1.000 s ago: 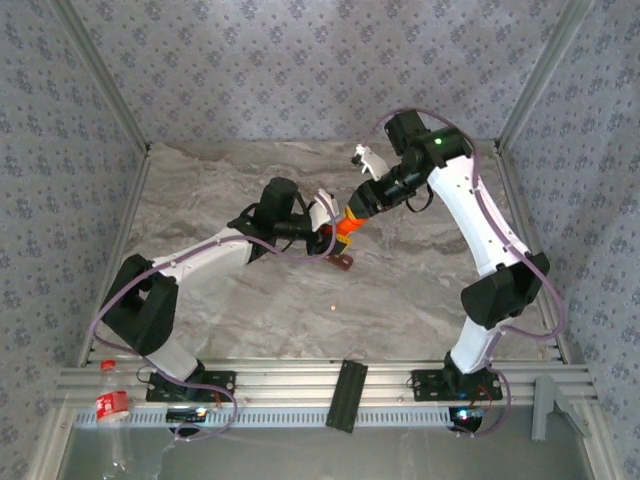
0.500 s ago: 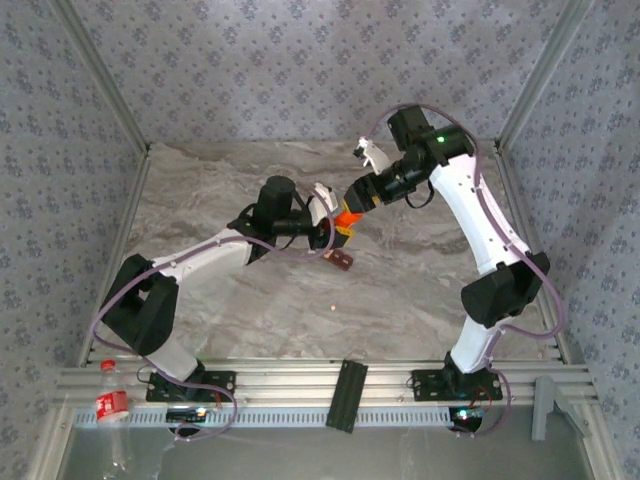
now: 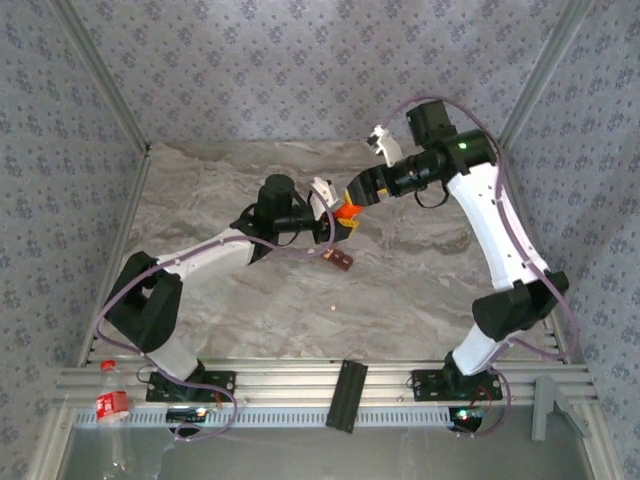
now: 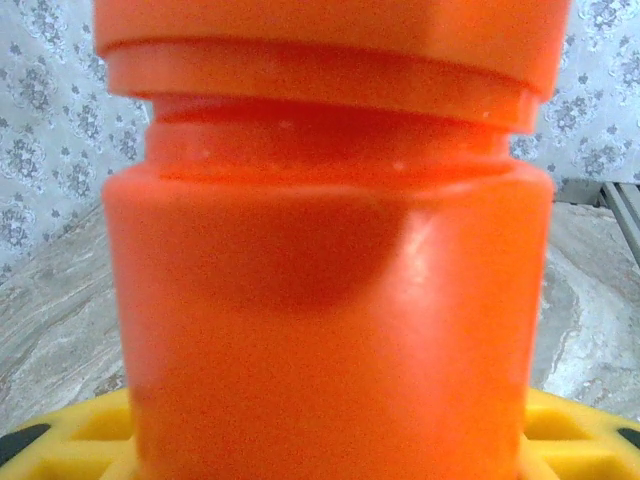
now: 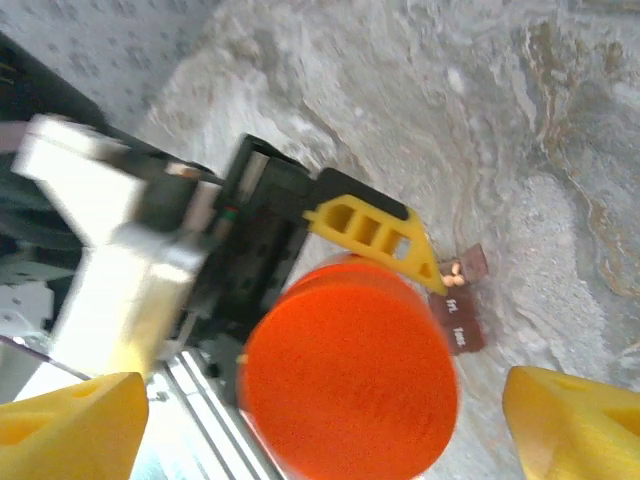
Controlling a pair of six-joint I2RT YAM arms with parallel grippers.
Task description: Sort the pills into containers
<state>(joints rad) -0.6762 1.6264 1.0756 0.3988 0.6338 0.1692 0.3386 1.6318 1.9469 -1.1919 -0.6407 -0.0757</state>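
The pills (image 5: 455, 270), tiny pale tan specks, are only partly dealt with, so take the scene from the big things down. Over the grey marbled bench (image 3: 420, 290), your right tool (image 3: 362, 190) has just let go. A second ago its yellow fingers were closed at the top of the orange cylindrical plastic bottle (image 3: 347, 213); now they stand wide apart and have risen a little. The round orange cap (image 5: 350, 385) sits on the bottle, and you cannot tell whether it is loosened.

Your left tool (image 3: 335, 228) stays clamped on the bottle's body at mid-bench. Just to the near side lie the containers (image 3: 341, 260), a dark reddish-brown strip of joined boxes. A few pills rest in its end compartment. One pale speck (image 3: 331, 308) lies loose on the bench, nearer you. With the cap on, nothing more can pour, so you will probably need to grip the cap again.
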